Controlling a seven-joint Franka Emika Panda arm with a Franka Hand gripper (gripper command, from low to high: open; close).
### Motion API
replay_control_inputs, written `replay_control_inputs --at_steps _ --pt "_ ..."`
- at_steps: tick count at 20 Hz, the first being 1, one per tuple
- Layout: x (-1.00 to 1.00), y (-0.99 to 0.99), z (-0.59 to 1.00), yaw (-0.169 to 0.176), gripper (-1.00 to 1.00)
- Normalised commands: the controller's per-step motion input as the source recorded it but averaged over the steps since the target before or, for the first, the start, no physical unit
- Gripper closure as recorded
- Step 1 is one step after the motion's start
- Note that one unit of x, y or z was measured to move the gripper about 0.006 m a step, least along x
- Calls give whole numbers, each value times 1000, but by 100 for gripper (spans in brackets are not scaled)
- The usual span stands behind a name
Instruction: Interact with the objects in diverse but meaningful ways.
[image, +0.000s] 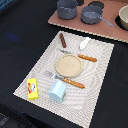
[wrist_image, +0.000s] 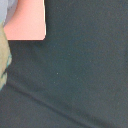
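1. On the dark desk (image: 20, 45) lies a pale woven placemat (image: 102, 65), set at a slant, and the small items sit on it.
2. At the mat's near corner, toward the exterior view's left, lies the yellow pack (image: 33, 88) with red-white print, flat on the mat.
3. Just beside the pack, toward the exterior view's right, stands the blue-and-white box (image: 57, 91).
4. A round tan plate (image: 68, 64) sits in the middle of the mat.
5. A fork (image: 66, 79) with a wooden handle lies between the plate and the box, close to the plate's near edge.
6. A knife (image: 85, 57) with a wooden handle lies at the plate's far side, toward the exterior view's right.
7. The reddish-brown stick (image: 63, 40) lies near the mat's far edge, apart from the plate.
8. The white scoop (image: 85, 43) lies near the same far edge, on the exterior view's right of the stick.
9. Beyond the mat, a pinkish board (image: 60, 20) carries two grey pots (image: 66, 8) and a pale bowl (image: 123, 17) at the frame's edge.
10. The wrist view shows only dark cloth (wrist_image: 75, 75), a pink corner (wrist_image: 27, 22) and a blurred pale shape at one edge.
11. No claw appears in either view, so its state cannot be told.
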Motion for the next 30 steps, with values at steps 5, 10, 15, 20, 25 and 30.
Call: replay_control_inputs --at_steps 5,10,15,20,25,30 --pt "289 -45 -125 -20 -100" --pt "706 -158 -274 -60 -100" --pt "537 -163 -349 -105 -100" --pt "450 -131 -355 -114 -100" --pt "284 -59 -353 -81 -100" --pt "83 -47 -409 -82 -100"
